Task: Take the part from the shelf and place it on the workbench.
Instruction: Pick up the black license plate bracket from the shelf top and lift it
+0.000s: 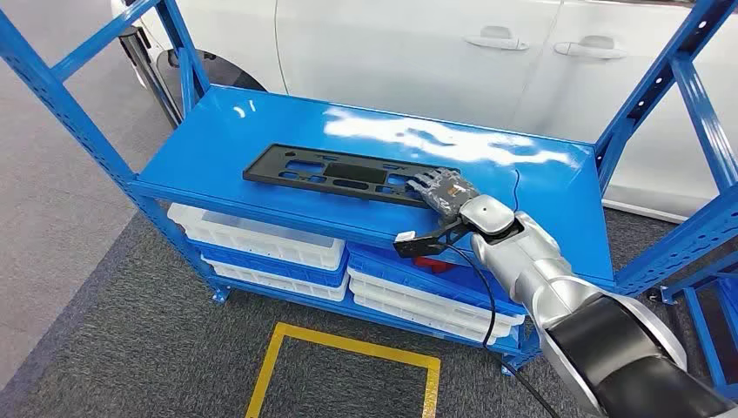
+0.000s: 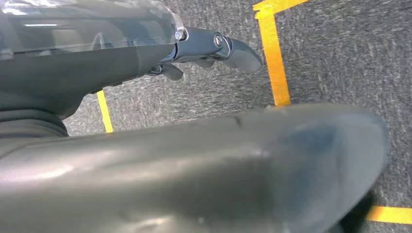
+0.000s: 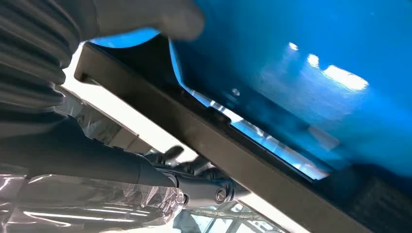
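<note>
Right hand [image 1: 441, 189] lies on the near-right end of the part [image 1: 348, 174], a flat black perforated panel lying on the top level of the blue shelf [image 1: 218, 139], in the middle of the head view. Its fingers rest over the panel's end; the right wrist view shows the thumb [image 3: 160, 17] to one side of the panel's edge and the darker fingers [image 3: 194, 182] to the other, so I judge it is grasping that end, though how firm the pinch is cannot be told. The panel's long axis runs from the centre-left of the frame toward the hand at centre-right, so nearly all of its length extends leftward away from the grasp (a lift from this end would leave the far end hanging). Left hand [image 2: 214, 48] hangs over the grey floor by yellow tape lines, fingers open and extended, holding nothing; the right is plainly the nearer. Count: one part, one shelf, several white trays [image 1: 261, 239] on the lower level.
</note>
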Robot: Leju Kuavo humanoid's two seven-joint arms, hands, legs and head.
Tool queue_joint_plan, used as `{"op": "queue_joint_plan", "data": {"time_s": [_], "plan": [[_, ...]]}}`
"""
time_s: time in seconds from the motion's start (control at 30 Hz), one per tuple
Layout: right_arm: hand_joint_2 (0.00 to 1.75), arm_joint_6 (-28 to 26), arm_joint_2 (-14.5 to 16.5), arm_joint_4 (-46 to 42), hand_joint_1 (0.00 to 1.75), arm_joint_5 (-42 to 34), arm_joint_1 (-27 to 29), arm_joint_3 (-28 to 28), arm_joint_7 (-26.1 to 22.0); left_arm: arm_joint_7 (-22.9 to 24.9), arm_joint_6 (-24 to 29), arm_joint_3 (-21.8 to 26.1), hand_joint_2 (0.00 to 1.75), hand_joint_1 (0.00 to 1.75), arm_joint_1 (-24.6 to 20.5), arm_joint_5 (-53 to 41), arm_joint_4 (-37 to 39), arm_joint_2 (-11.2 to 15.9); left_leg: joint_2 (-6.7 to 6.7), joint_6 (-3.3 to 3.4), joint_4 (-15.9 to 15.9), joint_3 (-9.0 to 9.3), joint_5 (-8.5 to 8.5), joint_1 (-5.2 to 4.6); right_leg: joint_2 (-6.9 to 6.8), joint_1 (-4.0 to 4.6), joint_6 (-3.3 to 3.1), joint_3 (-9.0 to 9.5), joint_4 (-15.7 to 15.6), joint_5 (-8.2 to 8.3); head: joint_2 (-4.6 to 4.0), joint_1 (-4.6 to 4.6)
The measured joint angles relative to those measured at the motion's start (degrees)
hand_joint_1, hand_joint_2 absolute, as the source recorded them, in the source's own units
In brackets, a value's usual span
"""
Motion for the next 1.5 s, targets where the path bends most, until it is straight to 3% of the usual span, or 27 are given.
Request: {"op": "queue_joint_plan", "data": {"time_s": [0.07, 0.13, 0.2, 0.27, 0.3, 0.37, 0.43, 0.47, 0.5, 0.57, 0.63, 0.77, 0.83, 0.9, 0.93, 0.97, 1.0, 1.1, 1.13, 1.23, 1.27, 1.33, 1.4, 1.43, 1.47, 1.5], "plan": [[1.75, -0.19, -0.01, -0.04, 1.75, -0.1, -0.1, 0.0, 0.01, -0.11, 0.0, 0.0, 0.0, 0.0, -0.04, 0.0, 0.0, -0.02, -0.14, 0.19, -3.73, 1.78, 1.02, 0.05, 0.08, 0.12, 0.29, -0.11, 0.32, -0.21, 0.0, -0.01], [1.75, -0.57, -0.05, -0.1, 1.75, -0.29, -0.27, 0.0, 0.12, -0.32, 0.0, 0.0, 0.0, 0.0, 0.0, 0.0, 0.0, -0.04, -0.34, 0.82, -7.54, 3.53, 2.04, 0.01, 0.21, 0.27, 0.83, -0.29, 0.66, -0.36, 0.0, -0.01], [1.75, -0.92, -0.09, -0.11, 1.75, -0.43, -0.39, 0.0, 0.22, -0.46, 0.0, 0.0, 0.0, 0.0, 0.11, 0.01, 0.0, -0.04, -0.37, 1.62, -7.73, 3.53, 2.16, -0.17, 0.26, 0.23, 1.39, -0.35, 0.64, -0.31, 0.0, 0.0], [1.75, -1.18, -0.09, -0.11, 1.75, -0.5, -0.56, 0.0, 0.15, -0.57, 0.0, 0.0, 0.0, 0.0, 0.11, 0.04, 0.0, -0.04, -0.33, 2.26, -8.0, 3.67, 2.43, -0.13, 0.31, 0.04, 1.93, -0.83, 1.79, -1.3, 0.0, 0.0], [1.75, -1.28, -0.09, -0.11, 1.75, -0.54, -0.65, 0.0, 0.07, -0.63, 0.0, 0.0, 0.0, 0.0, 0.04, 0.08, 0.0, -0.04, -0.29, 2.52, -8.14, 3.73, 2.53, -0.06, 0.38, -0.03, 2.14, -1.73, 3.9, -2.63, 0.0, 0.0], [1.75, -1.54, -0.02, -0.1, 1.75, -0.58, -0.72, 0.0, -0.19, -0.73, 0.0, 0.0, 0.0, 0.0, -0.07, 0.18, 0.0, -0.04, -0.23, 2.78, -8.16, 3.73, 2.55, -0.08, 0.51, -0.14, 2.38, -5.04, 11.3, -6.26, 0.0, 0.0], [1.75, -1.73, 0.1, -0.08, 1.75, -0.59, -0.6, 0.0, -0.44, -0.8, 0.0, 0.01, 0.0, 0.0, -0.06, 0.32, 0.0, -0.04, -0.23, 2.86, -8.16, 3.74, 2.54, -0.15, 0.55, -0.27, 2.48, -7.78, 17.26, -8.02, 0.0, 0.0], [1.75, -1.77, 0.15, -0.08, 1.75, -0.59, -0.59, 0.0, -0.52, -0.82, 0.0, 0.02, 0.0, 0.0, -0.04, 0.37, 0.0, -0.04, -0.26, 2.86, -8.15, 3.78, 2.53, -0.17, 0.55, -0.33, 2.43, -7.68, 17.12, -7.26, 0.0, 0.0], [1.75, -1.82, 0.15, -0.09, 1.75, -0.6, -0.65, 0.0, -0.6, -0.85, 0.0, 0.03, 0.0, 0.0, -0.02, 0.41, 0.0, -0.04, -0.29, 2.85, -8.15, 3.86, 2.52, -0.17, 0.54, -0.36, 2.31, -6.5, 14.73, -5.6, 0.0, 0.0], [1.75, -1.95, 0.27, -0.12, 1.75, -0.61, -0.98, 0.0, -0.74, -0.93, 0.0, 0.04, 0.0, 0.0, -0.04, 0.42, 0.0, -0.04, -0.35, 2.67, -8.11, 3.97, 2.43, -0.28, 0.34, -0.25, 1.89, -2.38, 6.5, -1.89, 0.0, 0.0], [1.75, -2.18, 0.56, -0.14, 1.75, -0.9, -1.32, 0.0, -1.1, -1.01, 0.02, 0.05, 0.0, 0.0, -0.04, 0.47, 0.0, -0.04, -0.34, 2.18, -8.08, 3.81, 2.43, -0.43, 0.17, 0.08, 1.55, -0.06, 1.43, -0.65, 0.0, 0.0], [1.75, -2.89, 0.79, -0.58, 1.75, -4.49, -1.3, -0.37, -3.67, -1.06, 0.22, 0.22, 0.0, 0.0, 0.06, 0.73, 0.0, -0.04, -0.24, 0.93, -7.44, 3.37, 1.84, -0.34, 0.12, 0.1, 0.55, 0.31, 0.1, -0.49, 0.0, -0.01], [1.75, -2.91, 0.67, -0.96, 1.75, -6.06, -1.22, -0.83, -4.71, -1.06, 0.27, 0.42, 0.0, 0.0, 0.08, 0.82, 0.0, -0.04, -0.14, 0.4, -2.83, 1.26, -0.98, -0.26, -0.14, 0.0, -0.03, 0.55, -0.37, -0.26, 0.0, -0.01], [1.75, -2.51, 0.34, -1.16, 1.75, -8.44, -0.98, -1.37, -6.43, -1.03, 0.28, 0.63, 0.0, 0.0, 0.19, 0.94, 0.0, -0.04, -0.09, 0.06, 4.52, -2.27, -4.22, -0.18, -0.32, 0.17, -0.29, 0.55, -0.39, -0.28, 0.0, -0.01], [1.75, -1.81, 0.07, -1.4, 1.75, -11.03, -0.77, -2.01, -8.23, -1.01, 0.31, 0.76, 0.0, 0.0, 0.27, 1.08, 0.0, -0.04, -0.07, -0.05, 6.96, -3.52, -4.78, -0.15, -0.38, 0.23, -0.33, 0.55, -0.35, -0.31, 0.0, -0.01], [1.75, -0.57, -0.3, -1.86, 1.75, -14.7, -0.6, -3.08, -10.87, -1.0, 0.4, 0.88, 0.0, 0.0, 0.34, 1.26, 0.0, -0.04, -0.07, -0.11, 7.39, -3.84, -4.26, -0.14, -0.43, 0.26, -0.32, 0.56, -0.27, -0.37, 0.0, -0.01], [1.75, 1.4, -0.81, -2.68, 1.75, -19.17, -0.47, -4.52, -14.05, -1.08, 0.56, 1.02, 0.44, 0.0, 0.37, 1.52, 0.0, -0.03, -0.06, -0.12, 5.61, -3.12, -2.75, -0.13, -0.47, 0.26, -0.27, 0.57, -0.15, -0.46, 0.0, 0.0], [1.75, 11.33, -3.04, -7.7, 1.75, -35.33, -0.37, -9.49, -22.23, -2.09, 1.15, 1.47, 1.75, 0.0, 0.37, 2.38, 0.0, -0.01, -0.34, 0.37, -4.78, 1.4, 2.16, -0.19, -0.59, 0.38, 0.32, 0.41, 0.68, -0.98, 0.0, 0.0], [1.75, 15.15, -3.76, -10.02, 1.75, -40.89, -0.38, -10.83, -23.22, -2.53, 1.28, 1.64, 1.31, 0.0, 0.43, 2.57, 0.0, -0.02, -0.52, 0.74, -6.64, 2.12, 2.69, -0.26, -0.64, 0.46, 0.59, 0.28, 0.92, -1.12, 0.0, -0.01], [1.75, 25.28, -5.32, -18.78, 1.75, -57.83, 0.07, -12.7, -21.21, -4.24, 1.53, 2.28, 1.31, 0.0, 0.81, 3.47, 0.0, 0.03, -0.85, 2.06, -7.61, 2.35, 2.98, -0.54, -0.76, 0.33, 1.51, 0.0, 1.02, -1.28, 0.0, -0.01], [1.75, 27.9, -5.59, -22.21, 1.75, -63.49, 0.54, -12.79, -19.79, -4.96, 1.6, 2.5, 1.75, 0.0, 0.88, 3.92, 0.0, 0.05, -0.86, 2.41, -7.78, 2.44, 3.12, -0.53, -0.62, 0.18, 1.81, -0.21, 1.43, -1.71, 0.0, 0.0], [1.75, 31.47, -5.61, -29.29, 1.75, -74.12, 2.09, -12.73, -17.31, -6.15, 1.77, 2.89, 1.75, 0.0, 0.84, 4.71, 0.0, 0.07, -0.74, 2.95, -8.09, 2.61, 3.32, -0.35, -0.02, 0.02, 2.21, -1.85, 5.16, -4.1, 0.0, 0.0], [1.75, 32.87, -5.1, -37.18, 1.75, -83.46, 5.4, -12.47, -15.88, -6.81, 2.05, 3.4, 1.75, 0.0, 0.85, 5.34, 0.0, 0.07, -0.53, 3.23, -8.1, 2.7, 3.2, -0.35, 0.51, -0.03, 2.45, -5.17, 12.54, -7.38, 0.0, 0.0], [1.75, 32.92, -4.65, -40.97, 1.75, -86.82, 7.6, -12.21, -15.56, -6.96, 2.18, 3.67, 1.75, 0.0, 1.0, 5.51, 0.0, 0.07, -0.44, 3.31, -8.1, 2.79, 3.1, -0.37, 0.59, -0.06, 2.52, -6.66, 15.55, -8.22, 0.0, 0.0], [1.75, 32.67, -4.13, -44.34, 1.75, -89.09, 9.69, -11.89, -15.35, -7.03, 2.28, 3.88, 1.75, 0.0, 1.21, 5.61, 0.0, 0.07, -0.35, 3.33, -8.09, 2.89, 2.99, -0.39, 0.62, -0.07, 2.5, -7.44, 16.86, -8.11, 0.0, 0.0], [1.75, 32.3, -3.53, -47.02, 1.75, -90.29, 11.33, -11.53, -15.22, -7.06, 2.34, 4.03, 1.75, 0.0, 1.43, 5.63, 0.0, 0.07, -0.25, 3.28, -8.07, 2.99, 2.89, -0.43, 0.62, -0.06, 2.38, -7.15, 15.74, -6.88, 0.0, 0.0]]}}
